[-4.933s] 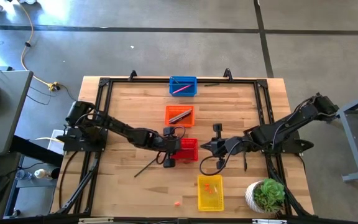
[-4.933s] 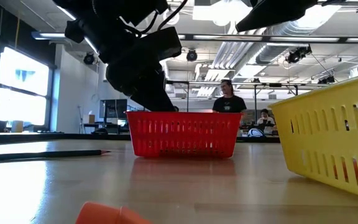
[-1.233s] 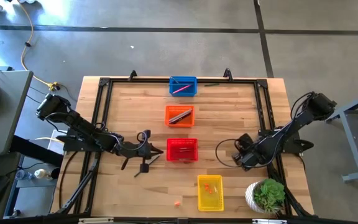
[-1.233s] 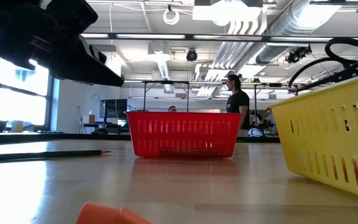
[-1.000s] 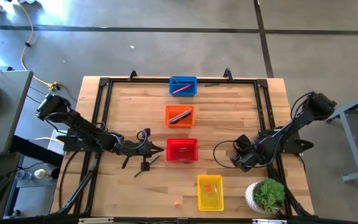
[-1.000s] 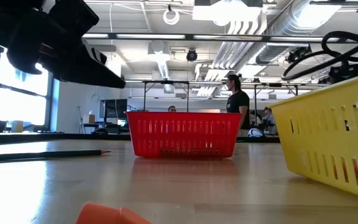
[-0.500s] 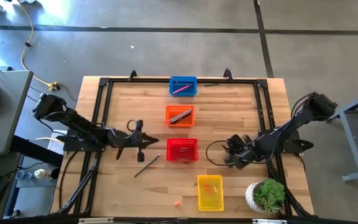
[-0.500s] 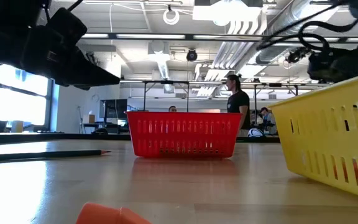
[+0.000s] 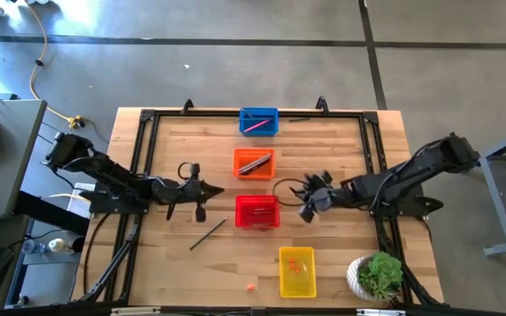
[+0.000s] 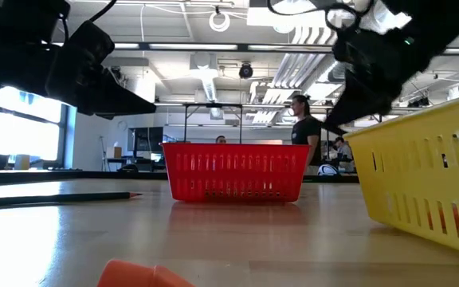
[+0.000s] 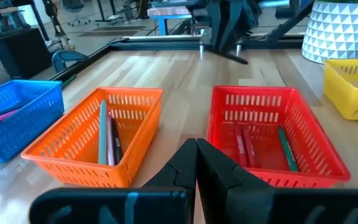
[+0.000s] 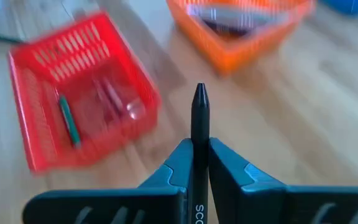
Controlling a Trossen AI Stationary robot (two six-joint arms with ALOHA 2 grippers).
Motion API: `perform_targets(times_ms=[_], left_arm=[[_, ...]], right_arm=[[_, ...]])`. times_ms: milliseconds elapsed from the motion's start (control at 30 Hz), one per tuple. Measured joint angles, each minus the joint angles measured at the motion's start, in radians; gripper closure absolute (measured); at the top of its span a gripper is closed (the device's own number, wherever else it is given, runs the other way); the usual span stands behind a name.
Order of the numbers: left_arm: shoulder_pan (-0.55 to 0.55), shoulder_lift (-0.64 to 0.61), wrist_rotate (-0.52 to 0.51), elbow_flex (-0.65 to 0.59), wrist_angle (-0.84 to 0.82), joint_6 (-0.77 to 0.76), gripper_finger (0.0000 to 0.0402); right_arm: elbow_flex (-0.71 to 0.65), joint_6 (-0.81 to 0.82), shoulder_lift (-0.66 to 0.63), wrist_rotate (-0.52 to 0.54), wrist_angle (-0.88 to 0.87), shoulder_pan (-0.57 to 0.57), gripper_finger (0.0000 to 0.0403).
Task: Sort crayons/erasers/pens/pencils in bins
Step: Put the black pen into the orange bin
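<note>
From above, the four bins stand in a column down the table's middle — blue bin (image 9: 259,121) farthest, then orange bin (image 9: 254,162), red bin (image 9: 257,211) and yellow bin (image 9: 297,271) nearest — with the left gripper (image 9: 202,190) just left of the red bin, the right gripper (image 9: 308,195) just right of it, a loose pencil (image 9: 208,234) near-left of it, and an eraser (image 9: 251,286) beside the yellow bin. At table height the eraser (image 10: 143,274) lies nearest and the pencil (image 10: 54,197) lies at left. The left wrist view shows that gripper (image 11: 196,163) pressed shut on nothing, facing the orange and red bins, while the right wrist view shows its gripper (image 12: 199,163) clamping a black pen (image 12: 199,143) upright — the red bin (image 12: 82,87) beyond holds crayons (image 12: 107,96).
</note>
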Motion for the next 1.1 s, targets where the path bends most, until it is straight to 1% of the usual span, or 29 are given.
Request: perform_targets(times_ms=[133, 300, 433, 567, 633, 800, 867, 1000, 1100], left_arm=[[0.0, 0.0, -0.007, 0.0, 0.0, 0.0, 0.0401], [0.0, 0.0, -0.008, 0.0, 0.0, 0.0, 0.0401], [0.0, 0.0, -0.008, 0.0, 0.0, 0.0, 0.0401], [0.0, 0.0, -0.019, 0.0, 0.0, 0.0, 0.0401], [0.0, 0.0, -0.027, 0.0, -0.002, 0.0, 0.0401], [0.0, 0.0, -0.026, 0.0, -0.004, 0.0, 0.0401], [0.0, 0.0, -0.026, 0.0, -0.006, 0.0, 0.0401], [0.0, 0.0, -0.026, 0.0, -0.012, 0.0, 0.0401], [0.0, 0.0, -0.026, 0.0, -0.011, 0.0, 0.0401]], right_arm=[[0.071, -0.131, 0.001, 0.024, 0.003, -0.046, 0.0382], [0.126, -0.246, 0.002, 0.045, 0.009, -0.091, 0.0382], [0.168, -0.328, 0.03, 0.077, 0.067, -0.11, 0.0382], [0.272, -0.453, 0.13, 0.085, 0.065, -0.114, 0.0382], [0.344, -0.521, 0.196, 0.082, 0.053, -0.126, 0.0382], [0.514, -0.63, 0.364, 0.062, -0.037, -0.19, 0.0382], [0.567, -0.664, 0.422, 0.045, -0.036, -0.218, 0.0382], [0.628, -0.734, 0.509, 0.027, -0.008, -0.269, 0.0383], [0.639, -0.786, 0.548, 0.025, 0.048, -0.304, 0.0387]])
